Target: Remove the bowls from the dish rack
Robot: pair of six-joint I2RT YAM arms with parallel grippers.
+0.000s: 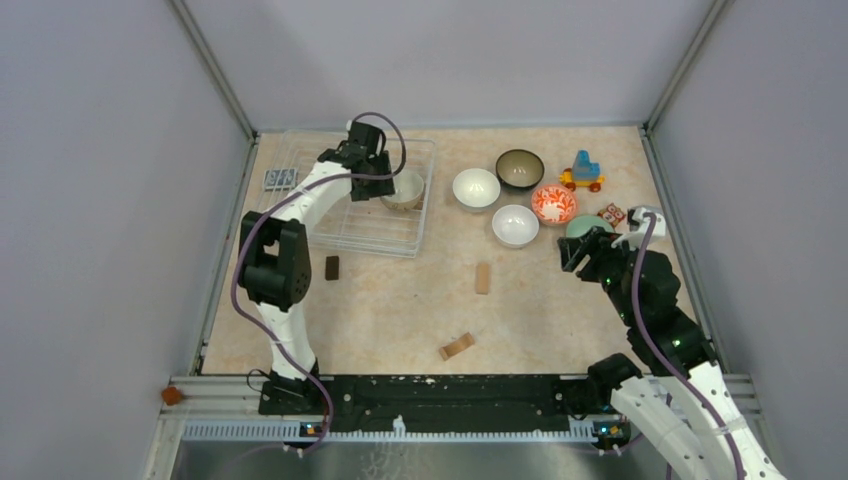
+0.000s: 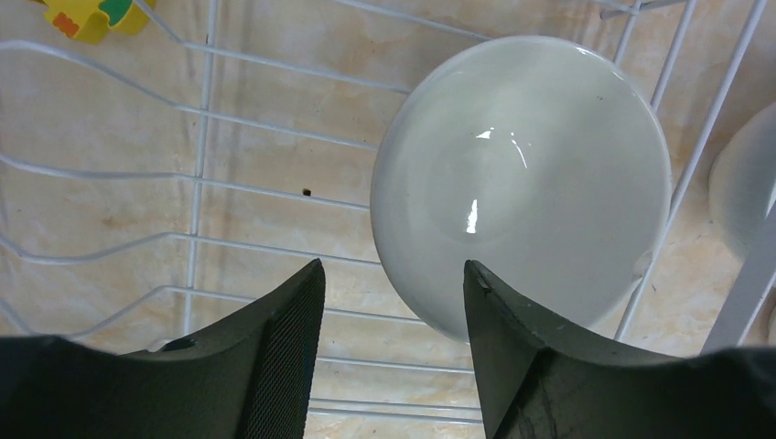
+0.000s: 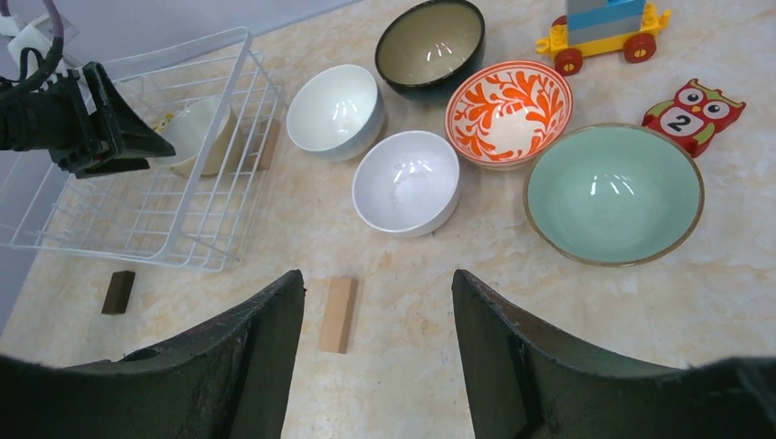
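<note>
Left wrist view shows the left gripper [image 2: 393, 274], jaws spread and empty, hovering with the one bowl [image 2: 522, 183] inside the dish rack [image 2: 197, 165] at its 1 o'clock. Best to shift that way, straddle the near rim, pinch firmly, then lift clear of the wire wall.

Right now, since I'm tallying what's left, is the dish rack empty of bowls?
No, one pale bowl sits inside the dish rack.

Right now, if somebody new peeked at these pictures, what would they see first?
Probably the orange-patterned bowl, bright among four plainer bowls on the table right of the dish rack. Next, the left gripper, open over the rim of the one pale bowl in the rack.
</note>
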